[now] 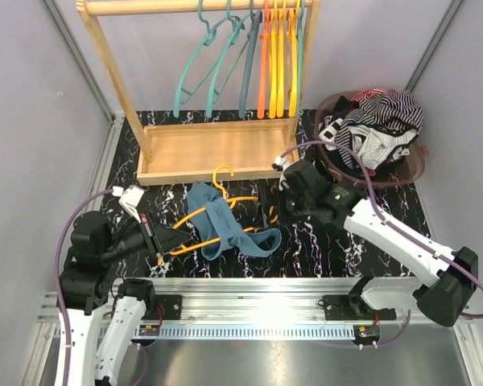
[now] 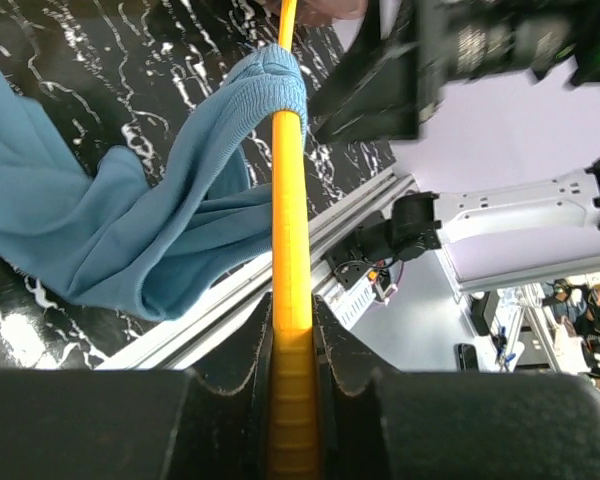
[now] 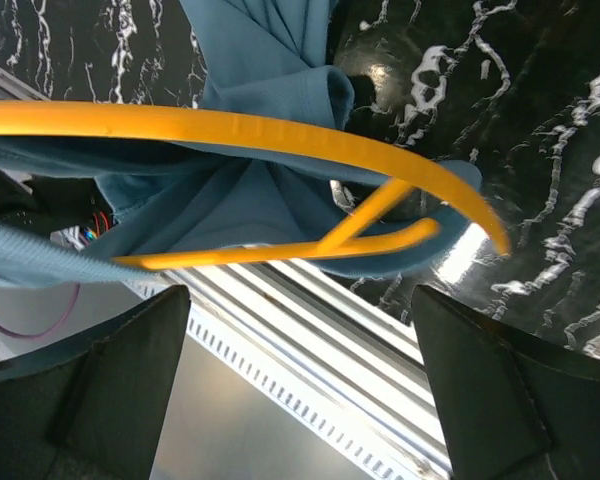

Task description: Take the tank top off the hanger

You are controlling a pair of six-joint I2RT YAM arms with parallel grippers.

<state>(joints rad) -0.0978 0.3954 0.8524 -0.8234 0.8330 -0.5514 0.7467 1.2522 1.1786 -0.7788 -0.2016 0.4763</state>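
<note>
A blue tank top (image 1: 219, 223) hangs crumpled above the black marbled mat, still threaded on an orange-yellow hanger (image 1: 225, 199). My left gripper (image 1: 164, 240) is shut on the hanger's lower left bar. In the left wrist view that bar (image 2: 291, 230) runs up from between the gripper (image 2: 292, 345) jaws, and a strap of the tank top (image 2: 265, 85) is looped over it. My right gripper (image 1: 274, 212) hovers open at the garment's right end. In the right wrist view the hanger (image 3: 240, 128) and tank top (image 3: 265, 60) lie beyond the gripper (image 3: 300, 300), with nothing between its fingers (image 3: 120, 385).
A wooden rack (image 1: 213, 153) stands at the back with several teal, orange and yellow hangers (image 1: 253, 64) on its rail. A brown basket (image 1: 414, 165) of striped clothes sits at the back right. An aluminium rail (image 1: 266, 291) borders the mat's near edge.
</note>
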